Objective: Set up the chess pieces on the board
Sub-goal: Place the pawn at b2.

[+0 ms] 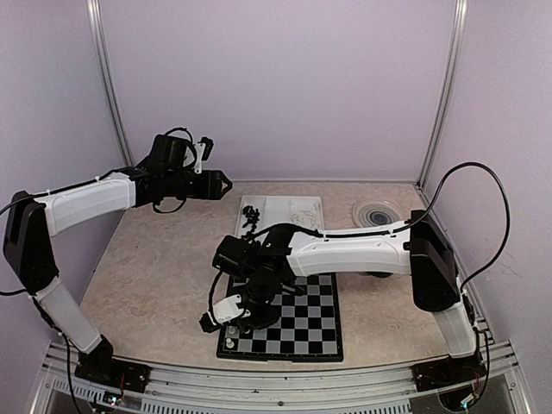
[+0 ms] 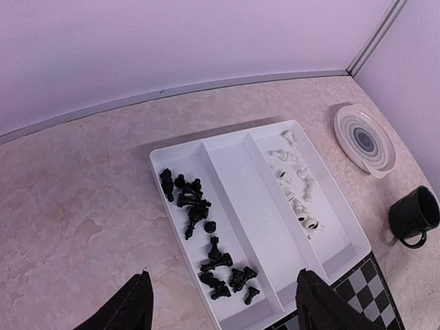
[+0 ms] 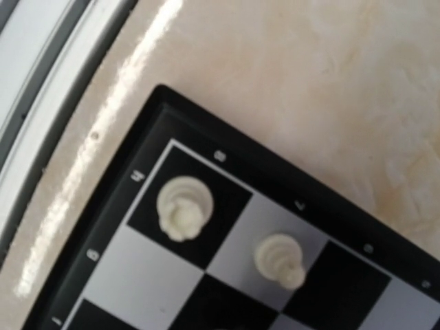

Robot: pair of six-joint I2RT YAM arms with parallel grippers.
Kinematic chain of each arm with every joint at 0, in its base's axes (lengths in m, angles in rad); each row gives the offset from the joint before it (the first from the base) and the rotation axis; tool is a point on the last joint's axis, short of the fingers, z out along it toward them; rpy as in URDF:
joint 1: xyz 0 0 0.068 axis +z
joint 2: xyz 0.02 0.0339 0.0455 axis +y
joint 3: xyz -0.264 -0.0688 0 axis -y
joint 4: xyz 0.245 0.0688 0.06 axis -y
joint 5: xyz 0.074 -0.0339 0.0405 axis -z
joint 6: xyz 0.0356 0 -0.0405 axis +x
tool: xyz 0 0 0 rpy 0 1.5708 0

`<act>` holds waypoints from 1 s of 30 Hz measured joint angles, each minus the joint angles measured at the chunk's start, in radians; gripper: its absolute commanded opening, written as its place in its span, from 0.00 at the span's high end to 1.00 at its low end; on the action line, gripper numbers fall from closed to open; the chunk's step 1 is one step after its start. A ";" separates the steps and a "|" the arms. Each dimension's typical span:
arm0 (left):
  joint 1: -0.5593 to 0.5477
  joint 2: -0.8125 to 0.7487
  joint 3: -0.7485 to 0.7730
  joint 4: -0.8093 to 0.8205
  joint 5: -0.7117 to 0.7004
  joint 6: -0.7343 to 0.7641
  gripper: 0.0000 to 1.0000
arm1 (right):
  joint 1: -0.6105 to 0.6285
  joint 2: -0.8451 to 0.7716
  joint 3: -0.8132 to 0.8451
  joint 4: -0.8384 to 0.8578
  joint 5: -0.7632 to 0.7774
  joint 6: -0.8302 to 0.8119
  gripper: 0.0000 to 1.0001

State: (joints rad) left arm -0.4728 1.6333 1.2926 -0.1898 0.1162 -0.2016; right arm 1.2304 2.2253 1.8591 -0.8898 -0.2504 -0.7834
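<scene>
Left gripper: jaws spread, empty, at tray's 10 o'clock. Right gripper: over board's 7 o'clock corner, jaw state can't tell. Two white pieces on the corner squares there. Black pieces and spare white pieces in tray.

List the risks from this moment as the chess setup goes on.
1. Two white pieces stand on neighbouring corner squares of the board; the right arm hangs close over them, so the next placement may topple one.
2. The black pieces lie jumbled, several touching, in the tray; the open left gripper may pinch two at once.
</scene>
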 measured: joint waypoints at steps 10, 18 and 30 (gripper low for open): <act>0.000 -0.005 0.000 -0.006 0.002 0.000 0.29 | 0.003 0.004 -0.008 0.024 0.000 0.010 0.93; 0.000 -0.005 0.000 -0.006 0.008 0.000 0.29 | 0.003 0.015 -0.014 0.030 0.008 0.009 0.89; 0.000 -0.005 0.000 -0.016 0.009 0.000 0.29 | 0.003 0.018 -0.017 0.035 0.010 0.006 0.74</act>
State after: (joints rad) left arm -0.4728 1.6287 1.2926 -0.2062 0.1253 -0.2012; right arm 1.2339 2.2433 1.8423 -0.8543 -0.2401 -0.7773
